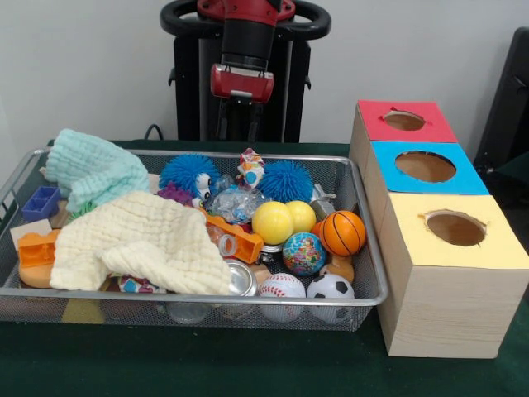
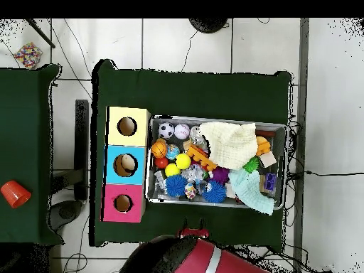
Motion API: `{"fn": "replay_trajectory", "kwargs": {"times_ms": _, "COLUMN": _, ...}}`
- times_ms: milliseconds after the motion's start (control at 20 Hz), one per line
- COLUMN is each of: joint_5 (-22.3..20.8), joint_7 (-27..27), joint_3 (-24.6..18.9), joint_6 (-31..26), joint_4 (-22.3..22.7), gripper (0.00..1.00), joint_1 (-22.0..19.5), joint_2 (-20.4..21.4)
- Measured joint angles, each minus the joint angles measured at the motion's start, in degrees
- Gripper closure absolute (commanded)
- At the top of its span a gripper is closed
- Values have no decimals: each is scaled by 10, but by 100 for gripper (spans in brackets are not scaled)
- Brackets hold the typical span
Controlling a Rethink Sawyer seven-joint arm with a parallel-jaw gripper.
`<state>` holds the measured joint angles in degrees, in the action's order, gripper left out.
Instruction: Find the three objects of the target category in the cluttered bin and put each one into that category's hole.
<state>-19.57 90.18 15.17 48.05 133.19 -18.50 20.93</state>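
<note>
The fingers (image 1: 240, 124) hang empty behind the bin (image 1: 374, 281); whether they are parted I cannot tell. Below and ahead of them, balls cluster near the boxes. Descend over an exposed one, perhaps the yellow ball (image 1: 272, 222), clear of the cloths.

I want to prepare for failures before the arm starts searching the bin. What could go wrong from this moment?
1. The yellow cloth and the mint cloth cover much of the bin, so target objects may stay hidden under them.
2. The balls, such as the basketball and the soccer ball, lie packed together; a grasp may slip or push neighbours away.
3. The holes, like the one in the yellow box, look narrow, so a released object may catch on the edge.
</note>
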Motion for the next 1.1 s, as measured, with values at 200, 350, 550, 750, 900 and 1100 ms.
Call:
{"fn": "replay_trajectory", "kwargs": {"times_ms": 200, "joint_5": 0, "joint_7": 0, "joint_3": 0, "joint_6": 0, "joint_4": 0, "gripper": 0, "joint_1": 0, "joint_2": 4}}
{"fn": "replay_trajectory", "kwargs": {"times_ms": 350, "joint_5": 1, "joint_7": 0, "joint_3": 0, "joint_6": 0, "joint_4": 0, "gripper": 0, "joint_1": 0, "joint_2": 4}}
{"fn": "replay_trajectory", "kwargs": {"times_ms": 550, "joint_5": 18, "joint_7": 0, "joint_3": 0, "joint_6": 0, "joint_4": 1, "gripper": 0, "joint_1": 7, "joint_2": 4}}
{"fn": "replay_trajectory", "kwargs": {"times_ms": 750, "joint_5": 34, "joint_7": 0, "joint_3": 0, "joint_6": 0, "joint_4": 2, "gripper": 0, "joint_1": 19, "joint_2": 0}}
{"fn": "replay_trajectory", "kwargs": {"times_ms": 900, "joint_5": 42, "joint_7": 0, "joint_3": 0, "joint_6": 0, "joint_4": 2, "gripper": 0, "joint_1": 29, "joint_2": -4}}
{"fn": "replay_trajectory", "kwargs": {"times_ms": 1100, "joint_5": 44, "joint_7": 0, "joint_3": 1, "joint_6": 5, "joint_4": 2, "gripper": 0, "joint_1": 36, "joint_2": -10}}
